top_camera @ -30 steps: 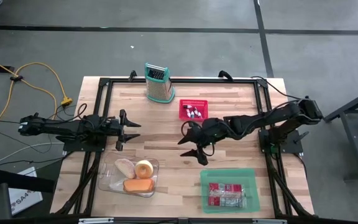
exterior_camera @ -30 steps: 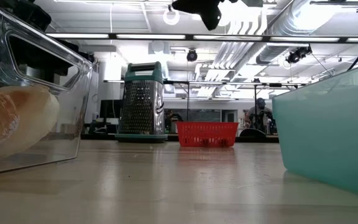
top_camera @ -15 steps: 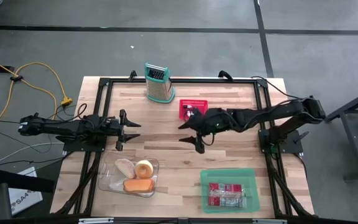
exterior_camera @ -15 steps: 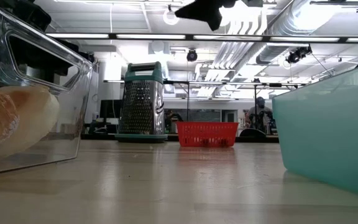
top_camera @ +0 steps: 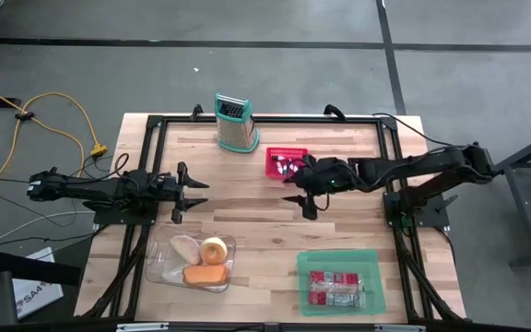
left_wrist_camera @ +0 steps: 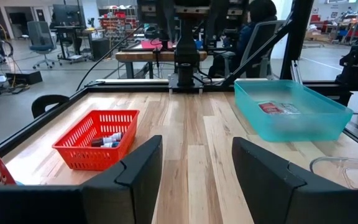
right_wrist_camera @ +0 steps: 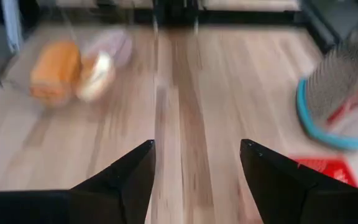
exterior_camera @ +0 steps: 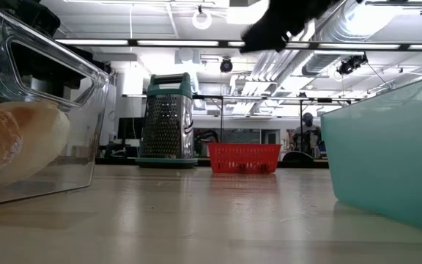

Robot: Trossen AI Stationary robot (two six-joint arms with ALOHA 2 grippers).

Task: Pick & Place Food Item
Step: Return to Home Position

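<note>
A clear container [top_camera: 192,262] near the table's front left holds a pale roll [top_camera: 185,247], a round bun [top_camera: 214,249] and an orange loaf [top_camera: 205,275]; the right wrist view shows them blurred [right_wrist_camera: 55,71]. A teal bin [top_camera: 339,281] at the front right holds a red packet [top_camera: 336,288]. My right gripper [top_camera: 300,204] hangs open and empty above mid-table, beside the red basket [top_camera: 287,163]. My left gripper [top_camera: 192,192] waits open at the left, level, touching nothing.
A metal grater [top_camera: 234,122] with a teal base stands at the far edge. The red basket [left_wrist_camera: 95,138] holds small items. A black frame [top_camera: 265,120] runs around the tabletop. Bare wood [top_camera: 256,231] lies between the container and the bin.
My right gripper has moved toward the table's far edge and a little toward the right edge, staying high above the wood and turning as it went. The food, the bin and my left arm have kept still.
</note>
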